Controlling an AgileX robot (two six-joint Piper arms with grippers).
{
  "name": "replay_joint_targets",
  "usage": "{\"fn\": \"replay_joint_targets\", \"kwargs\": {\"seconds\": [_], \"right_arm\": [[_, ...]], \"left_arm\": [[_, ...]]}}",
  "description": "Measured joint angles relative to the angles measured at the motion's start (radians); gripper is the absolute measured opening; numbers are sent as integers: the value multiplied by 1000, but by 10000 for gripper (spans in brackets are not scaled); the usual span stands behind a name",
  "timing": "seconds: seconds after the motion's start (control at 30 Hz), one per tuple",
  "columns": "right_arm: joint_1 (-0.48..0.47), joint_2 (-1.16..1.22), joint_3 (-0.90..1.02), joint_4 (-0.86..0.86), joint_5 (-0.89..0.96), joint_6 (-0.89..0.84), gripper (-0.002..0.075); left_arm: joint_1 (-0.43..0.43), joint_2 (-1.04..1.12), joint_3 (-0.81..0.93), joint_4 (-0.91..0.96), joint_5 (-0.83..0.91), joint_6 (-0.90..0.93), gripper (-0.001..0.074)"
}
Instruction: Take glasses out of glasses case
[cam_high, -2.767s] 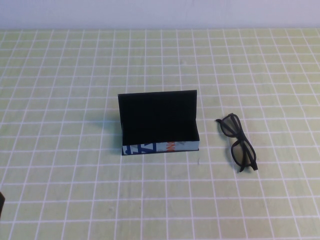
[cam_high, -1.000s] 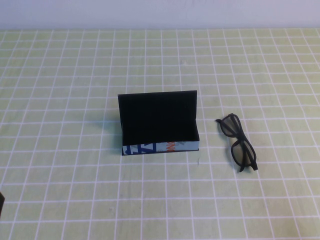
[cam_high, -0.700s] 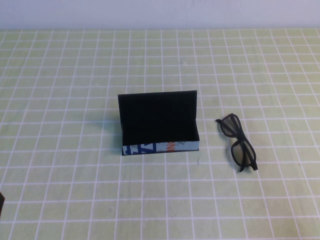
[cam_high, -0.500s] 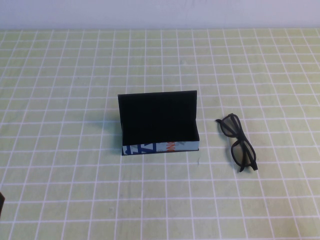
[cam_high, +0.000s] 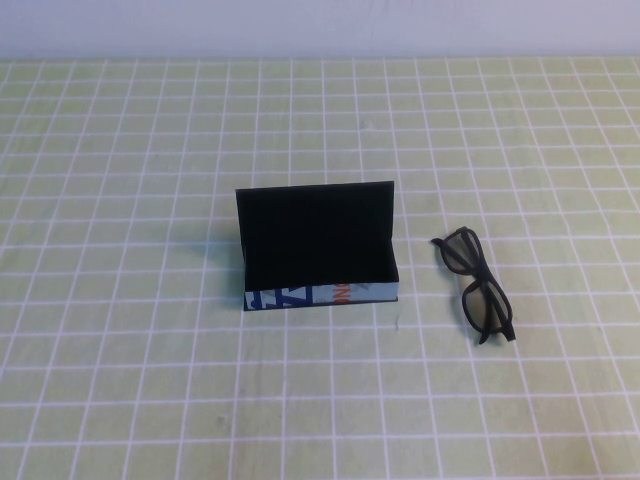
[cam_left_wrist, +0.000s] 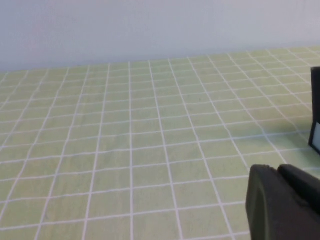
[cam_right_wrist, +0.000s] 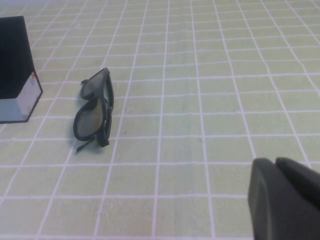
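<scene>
- The right gripper (cam_right_wrist: 285, 200) shows only in its own wrist view, low over the checked tablecloth (cam_high: 120, 380), its dark fingers pressed together and holding nothing.
- The glasses (cam_high: 477, 285) lie folded on the cloth, well apart from that gripper — nothing touches them.
- The left gripper (cam_left_wrist: 282, 205) appears as a dark mass in its wrist view; whether its fingers are spread or closed cannot be told.
- The glasses case (cam_high: 318, 247) stands near the middle of the table, lid upright, its printed front facing the robot.
- The glasses rest just right of the case — outside it, not touching.
- An edge of the case (cam_left_wrist: 315, 115) shows beyond the left gripper.
</scene>
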Motion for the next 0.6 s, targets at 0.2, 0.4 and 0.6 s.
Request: {"fn": "replay_joint_targets", "kwargs": {"seconds": [0.2,0.4,0.6], "right_arm": [[0,0,0,0,0,0,-18],[0,0,0,2,-2,0,-18],[0,0,0,2,-2,0,-18]], "left_arm": [[0,-94,0,401,116,-390,-4],[0,-106,0,446,264,-425,-4],[0,-108,0,448,272,-434,-4]]}}
